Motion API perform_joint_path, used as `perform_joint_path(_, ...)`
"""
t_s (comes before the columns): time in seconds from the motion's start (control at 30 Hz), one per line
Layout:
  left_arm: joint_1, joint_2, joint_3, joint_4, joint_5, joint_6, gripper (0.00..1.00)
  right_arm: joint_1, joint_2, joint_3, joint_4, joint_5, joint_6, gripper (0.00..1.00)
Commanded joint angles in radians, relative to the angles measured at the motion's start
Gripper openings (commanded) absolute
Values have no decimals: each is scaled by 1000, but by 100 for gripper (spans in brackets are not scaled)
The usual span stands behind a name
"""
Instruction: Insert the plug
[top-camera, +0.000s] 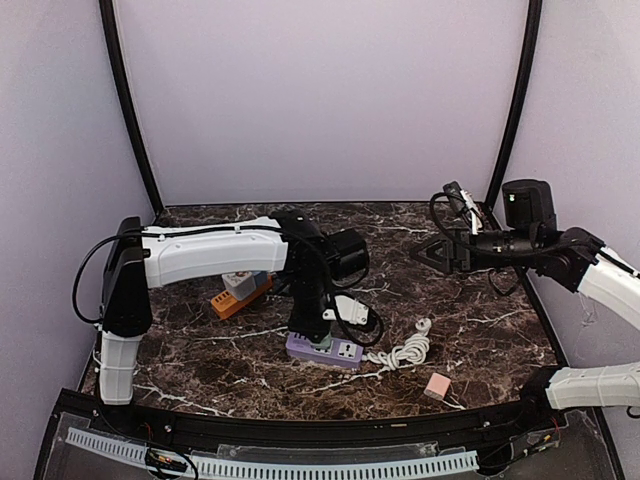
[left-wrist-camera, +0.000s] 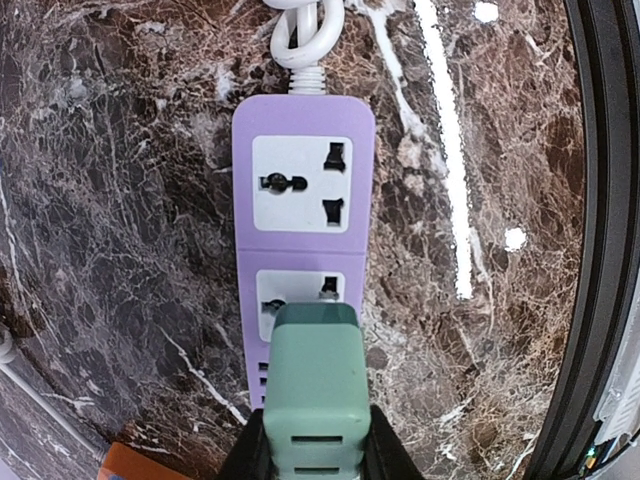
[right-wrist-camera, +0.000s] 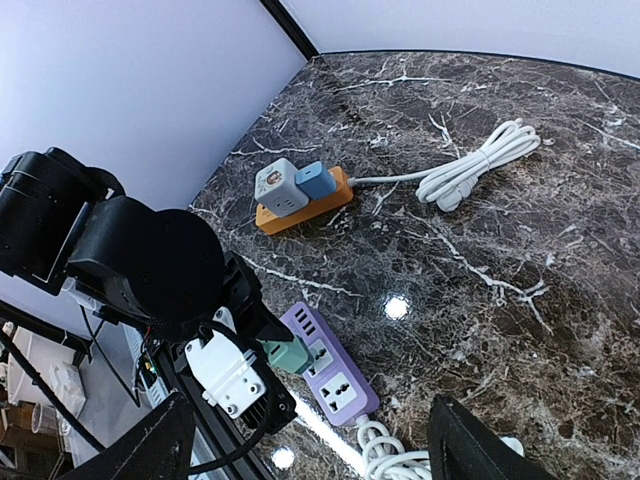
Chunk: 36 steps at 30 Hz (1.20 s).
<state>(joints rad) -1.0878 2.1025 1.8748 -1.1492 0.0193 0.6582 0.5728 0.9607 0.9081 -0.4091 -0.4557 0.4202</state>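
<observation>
A purple power strip (top-camera: 325, 349) lies on the marble table, with two sockets and USB ports. My left gripper (left-wrist-camera: 315, 455) is shut on a green plug (left-wrist-camera: 315, 390) and holds it right over the strip (left-wrist-camera: 303, 115). The plug's front end covers part of the socket nearest the USB ports; the prongs are hidden. The other socket (left-wrist-camera: 302, 184) is free. The right wrist view shows the plug (right-wrist-camera: 290, 355) held nearly upright over the strip (right-wrist-camera: 340, 385). My right gripper (top-camera: 432, 250) is open and empty, raised at the right, well away.
An orange power strip (top-camera: 240, 292) with grey and blue adapters lies behind the left arm. The purple strip's coiled white cord (top-camera: 405, 350) lies to its right. A small pink block (top-camera: 436, 386) sits near the front edge.
</observation>
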Motion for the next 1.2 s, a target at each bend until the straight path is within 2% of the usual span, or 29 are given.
perform_joint_path(0.0,-10,-1,-25,-14,-7,-7,1,-5,-19,-19,9,-2,-3,79)
perform_joint_path(0.73,-23,13,-28,2,-7,-36,1,-5,-31,-38,9,-3,8,79)
perform_joint_path(1.17,-26,17,-31,8,-56,-48,1,-5,-25,-53,23,-6,17,79)
